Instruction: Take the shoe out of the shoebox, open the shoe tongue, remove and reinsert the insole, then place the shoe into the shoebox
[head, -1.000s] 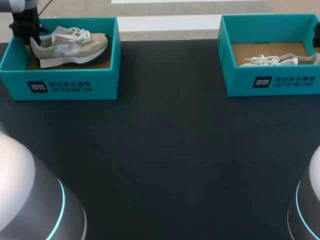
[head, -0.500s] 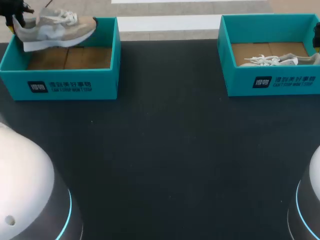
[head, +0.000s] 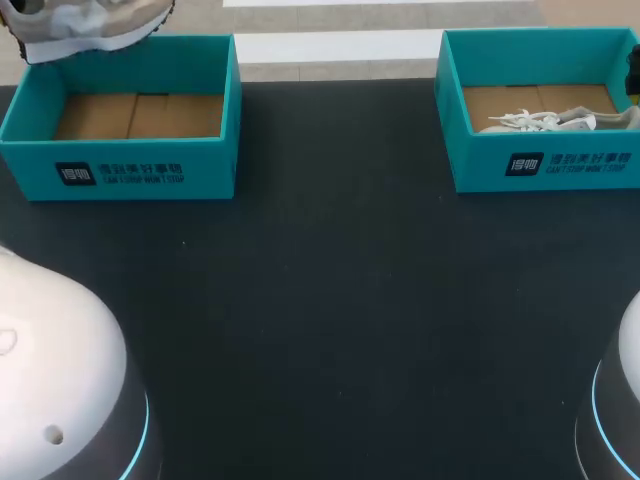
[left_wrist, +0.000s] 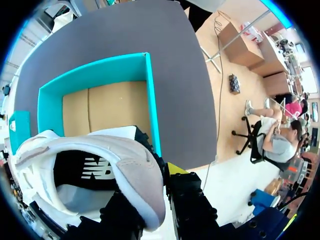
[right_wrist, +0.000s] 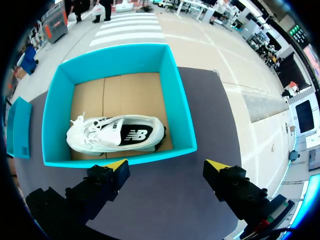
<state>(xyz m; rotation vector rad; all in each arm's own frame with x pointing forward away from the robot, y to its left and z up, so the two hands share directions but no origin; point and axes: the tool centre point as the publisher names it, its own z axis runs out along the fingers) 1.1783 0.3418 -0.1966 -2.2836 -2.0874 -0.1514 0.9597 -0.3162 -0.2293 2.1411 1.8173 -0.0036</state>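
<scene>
Your left fingers (left_wrist: 192, 210) are clenched on the heel of the shoe (left_wrist: 90, 165), gripping it from both sides. The shoe hangs clear above the far edge of the left box (left_wrist: 150, 100), whose cardboard floor shows. Your right fingers (right_wrist: 107, 180) are spread wide, touching nothing, over the bench (right_wrist: 165, 205) just short of the right box (right_wrist: 182, 120). A second shoe (right_wrist: 117, 135) stands upright inside.

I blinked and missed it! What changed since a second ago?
The left gripper, holding the shoe by its heel, lifted it up out of the left box, which is now empty. The right gripper stayed open over the right box, and the white shoe inside did not move.
</scene>
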